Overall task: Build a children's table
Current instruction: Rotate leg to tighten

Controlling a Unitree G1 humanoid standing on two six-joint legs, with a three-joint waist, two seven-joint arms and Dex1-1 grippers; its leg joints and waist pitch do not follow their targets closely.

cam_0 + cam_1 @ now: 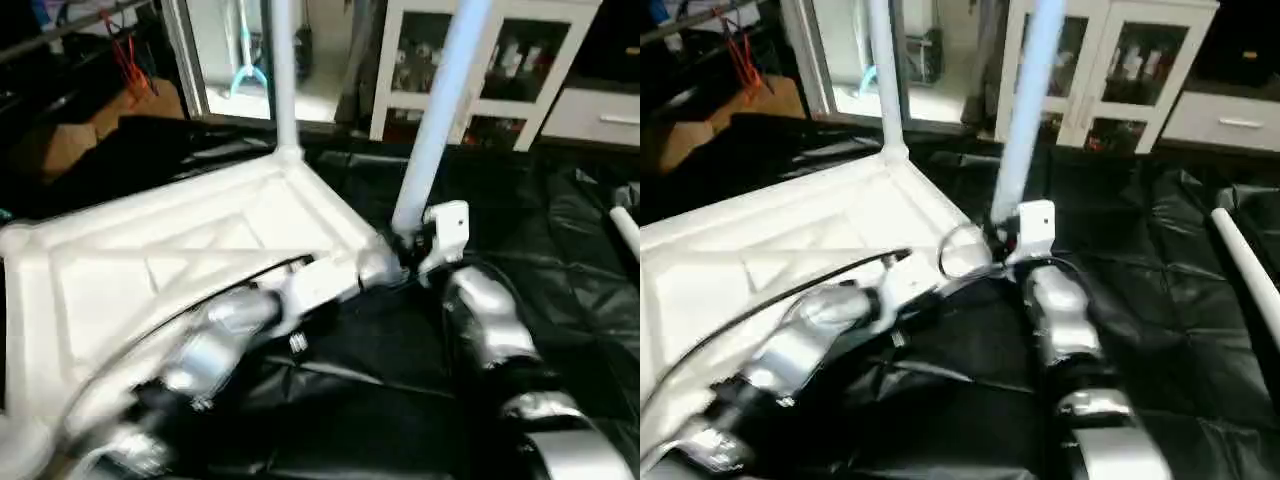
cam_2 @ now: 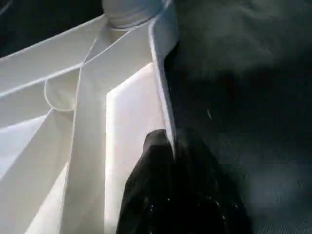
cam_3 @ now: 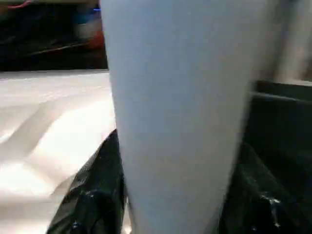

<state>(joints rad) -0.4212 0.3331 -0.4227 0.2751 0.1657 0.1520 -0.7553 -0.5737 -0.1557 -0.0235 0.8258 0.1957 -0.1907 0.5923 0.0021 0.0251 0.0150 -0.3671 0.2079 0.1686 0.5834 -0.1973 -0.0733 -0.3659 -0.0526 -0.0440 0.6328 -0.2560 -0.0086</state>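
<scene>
A second leg (image 1: 440, 110) is being seated beside the tabletop (image 1: 130, 270) corner, clasped by the right gripper (image 3: 170, 214); the tabletop's rim is being pinched by the left gripper (image 2: 173, 161); downward pressing is probably needed next.

The tabletop (image 1: 150, 260) is white, with raised ribs crossing on its underside. The two standing legs (image 1: 440, 110) are pale white too. Black sheeting (image 1: 1160, 300) covers the floor. The forearms (image 1: 490, 320) are silver, the cabinet (image 1: 480, 60) in the upper right white
</scene>
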